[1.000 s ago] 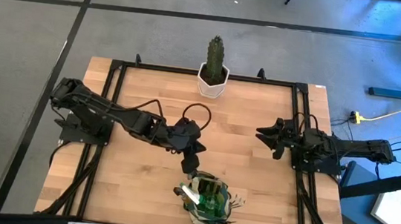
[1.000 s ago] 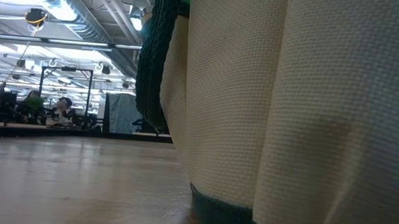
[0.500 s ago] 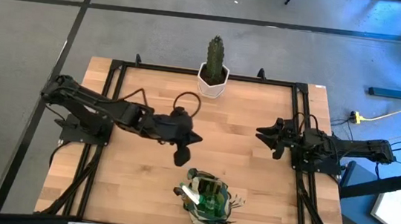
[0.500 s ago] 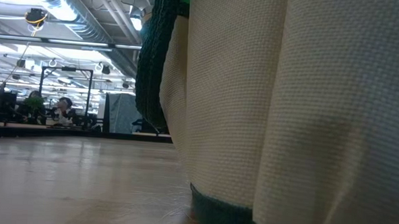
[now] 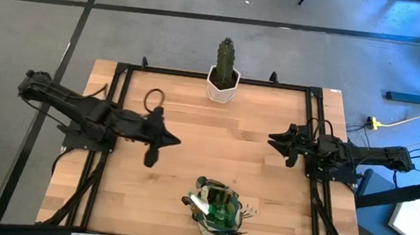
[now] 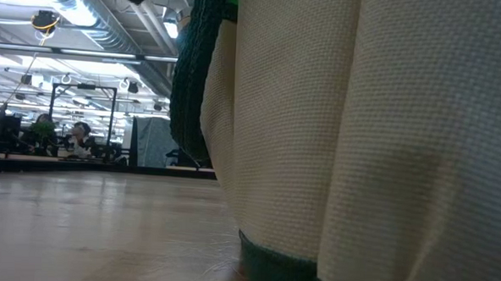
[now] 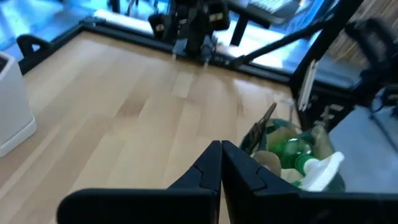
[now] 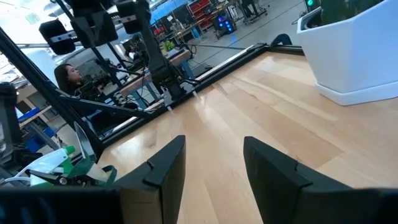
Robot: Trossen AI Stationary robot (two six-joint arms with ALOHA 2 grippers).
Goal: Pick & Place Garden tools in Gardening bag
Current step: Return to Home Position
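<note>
- The step in hand looks like homing: no tool lies loose on the table (image 5: pixel 261 119). The gardening bag (image 5: pixel 200 224), at the middle of the near edge, holds the spray bottle (image 7: pixel 291 151) among other garden tools (image 5: pixel 226 201).
- The left gripper (image 5: pixel 165 139), fingers pressed together and empty, hangs over the table's left half, well apart from the bag.
- The right gripper (image 5: pixel 277 146), fingers apart, waits near the right edge.
- Next, the left arm should fold toward the left edge; nothing appears to block it.

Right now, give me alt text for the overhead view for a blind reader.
A gardening bag packed with garden tools sits near a wooden table's front edge. The shut left gripper and open right gripper hold nothing, clear of it; a potted cactus stands at the back edge.
</note>
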